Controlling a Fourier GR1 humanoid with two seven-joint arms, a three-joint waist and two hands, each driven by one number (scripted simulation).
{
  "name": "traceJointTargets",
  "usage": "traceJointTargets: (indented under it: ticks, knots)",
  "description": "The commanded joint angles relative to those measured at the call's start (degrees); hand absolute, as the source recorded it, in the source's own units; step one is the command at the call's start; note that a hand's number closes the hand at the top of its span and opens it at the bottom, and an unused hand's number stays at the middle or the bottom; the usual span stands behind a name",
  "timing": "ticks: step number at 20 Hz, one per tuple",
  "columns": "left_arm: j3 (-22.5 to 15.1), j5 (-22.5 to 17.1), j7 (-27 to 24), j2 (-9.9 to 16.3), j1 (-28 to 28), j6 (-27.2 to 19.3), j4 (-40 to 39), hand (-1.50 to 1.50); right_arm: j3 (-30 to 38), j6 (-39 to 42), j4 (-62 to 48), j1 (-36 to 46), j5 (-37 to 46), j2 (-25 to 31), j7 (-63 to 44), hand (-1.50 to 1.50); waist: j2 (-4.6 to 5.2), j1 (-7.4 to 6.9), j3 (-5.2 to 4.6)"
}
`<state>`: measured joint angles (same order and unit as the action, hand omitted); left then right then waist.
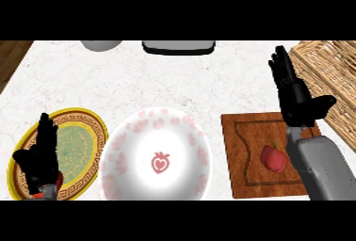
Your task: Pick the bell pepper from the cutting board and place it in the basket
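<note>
The right hand (295, 96) stands at about two o'clock in the head view, fingers straight and close together, pointing toward twelve, with the thumb spread out toward three. It holds nothing. Its wrist and grey forearm (321, 164) run down to five o'clock, across the right edge of the cutting board (246, 160).

The bell pepper (274, 157), red with a small stem at its top, lies on the cutting board at roughly four o'clock, just beside the forearm on its nine-o'clock side. Whether the forearm touches it cannot be told. The hand itself is well above the pepper toward twelve, apart from it.

The basket (327, 77), woven and pale brown, sits at two to three o'clock, just past the hand on its three-o'clock side; the view's right edge cuts it off.

The left hand (40, 157) rests at eight o'clock, open with fingers up, over a yellow-rimmed patterned plate (83, 141) and hiding part of it.

A large white bowl (156, 160) with a pink petal border and a red strawberry mark at its middle fills the six-o'clock area, between the patterned plate and the board.

At twelve o'clock, a grey rounded object (102, 45) and a dark tray-like object (178, 47) are cut off by the top edge and hard to identify. No readable writing shows anywhere.
</note>
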<state>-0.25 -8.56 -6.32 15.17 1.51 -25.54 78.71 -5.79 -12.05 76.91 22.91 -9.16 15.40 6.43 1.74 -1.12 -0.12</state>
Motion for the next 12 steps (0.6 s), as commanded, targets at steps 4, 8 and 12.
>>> traceJointTargets:
  ticks: [4, 8, 12]
  knots:
    - [-4.6, 3.3, 6.4, 5.0, -4.3, 5.7, 0.3, 0.0, 8.4, 14.6, 1.0, -10.8, -10.9, 3.4, 17.2, 1.5, -1.62, 3.48, 0.44]
    - [-7.1, 2.1, 9.9, 6.8, -6.3, 11.8, -0.3, 0.0, 4.2, 20.4, 9.2, -11.3, -7.3, 1.2, 34.9, 1.5, -2.19, 5.47, 0.66]
    - [-8.3, 2.7, 14.1, 7.0, -9.1, 12.6, 0.2, 0.0, 0.1, 4.5, 13.5, -21.2, 5.9, -7.0, 45.1, -1.5, -2.13, 3.68, 0.2]
